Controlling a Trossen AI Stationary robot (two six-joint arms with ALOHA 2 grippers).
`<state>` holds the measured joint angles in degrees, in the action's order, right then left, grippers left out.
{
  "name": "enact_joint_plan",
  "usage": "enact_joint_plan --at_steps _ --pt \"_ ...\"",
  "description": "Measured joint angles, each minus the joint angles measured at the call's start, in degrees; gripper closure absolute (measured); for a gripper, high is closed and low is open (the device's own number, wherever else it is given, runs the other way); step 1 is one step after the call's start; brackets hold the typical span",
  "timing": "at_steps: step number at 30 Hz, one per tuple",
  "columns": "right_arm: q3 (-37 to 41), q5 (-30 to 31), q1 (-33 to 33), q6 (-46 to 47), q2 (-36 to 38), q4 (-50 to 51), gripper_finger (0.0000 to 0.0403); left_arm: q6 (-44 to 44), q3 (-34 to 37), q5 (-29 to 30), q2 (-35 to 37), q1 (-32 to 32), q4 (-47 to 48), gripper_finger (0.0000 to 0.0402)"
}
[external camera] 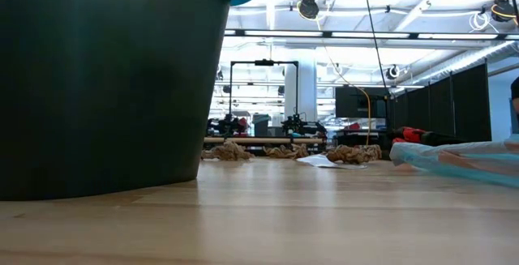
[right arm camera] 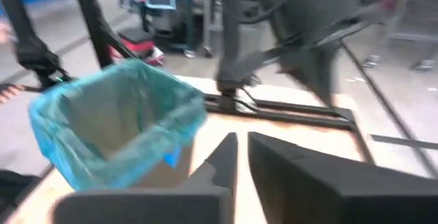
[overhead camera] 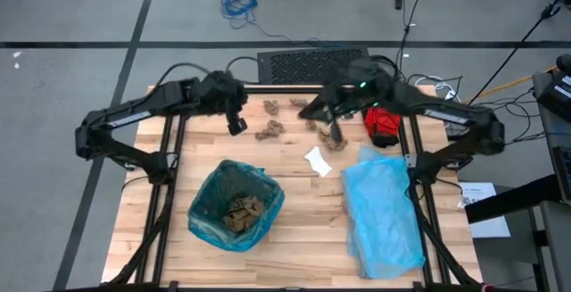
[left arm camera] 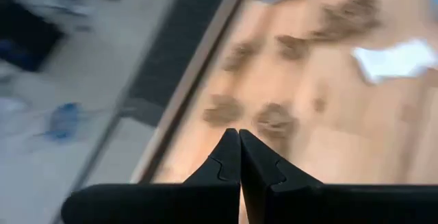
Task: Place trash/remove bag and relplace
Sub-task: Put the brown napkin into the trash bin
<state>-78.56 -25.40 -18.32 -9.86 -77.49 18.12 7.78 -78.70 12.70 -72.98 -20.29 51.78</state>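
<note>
A dark bin lined with the teal-green bag stands near the table's front left, with brown scraps lying inside. More brown trash scraps lie toward the far edge, and a white scrap lies mid-table. My left gripper hangs shut above the far left part of the table, with the scraps just ahead of it and nothing between its fingers. My right gripper hovers over the far middle, pointed toward the bin, shut and holding nothing.
A pale sky-blue plastic bag lies flat on the table's right side. A red glove sits at the far right. In the low view the bin fills the left, with scraps beyond it. A dark mat lies past the far edge.
</note>
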Motion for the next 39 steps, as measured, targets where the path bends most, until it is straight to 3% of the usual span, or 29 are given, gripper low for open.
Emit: enact_joint_plan --at_steps 3,6,12,16,20,30,35,39 --pt "2.3 1.4 -4.2 -2.2 3.2 4.0 0.0397 3.3 0.0 -8.0 -3.9 -3.8 -0.4 0.0400" --pt "9.4 0.4 -8.5 -2.9 5.0 2.5 0.0401 7.6 0.0 -11.2 -9.2 -5.6 -0.4 0.0401" --pt "29.4 -6.1 -14.7 4.4 6.4 -14.6 0.0403 13.9 0.0 -12.6 -20.7 -4.9 -4.2 0.0401" --pt "36.9 -6.5 -15.1 8.6 6.7 -23.9 0.0403 14.2 0.0 -12.8 -25.6 -4.2 -9.0 0.0401" --pt "37.7 -6.5 -14.9 9.2 6.8 -24.8 0.0403 14.2 0.0 -16.6 -28.2 -3.9 -10.7 0.0378" --pt "37.7 -6.5 -15.0 8.4 6.8 -26.8 0.0403 9.5 0.0 -16.6 -32.9 -4.1 -10.7 0.0279" --pt "37.7 -6.5 -15.0 8.4 6.8 -26.9 0.0403 9.5 0.0 -11.6 -35.9 -4.2 -10.6 0.0260" --pt "37.7 -6.3 -15.0 7.7 6.8 -27.1 0.0403 9.5 0.0 -11.1 -37.8 -4.6 -11.0 0.0258"
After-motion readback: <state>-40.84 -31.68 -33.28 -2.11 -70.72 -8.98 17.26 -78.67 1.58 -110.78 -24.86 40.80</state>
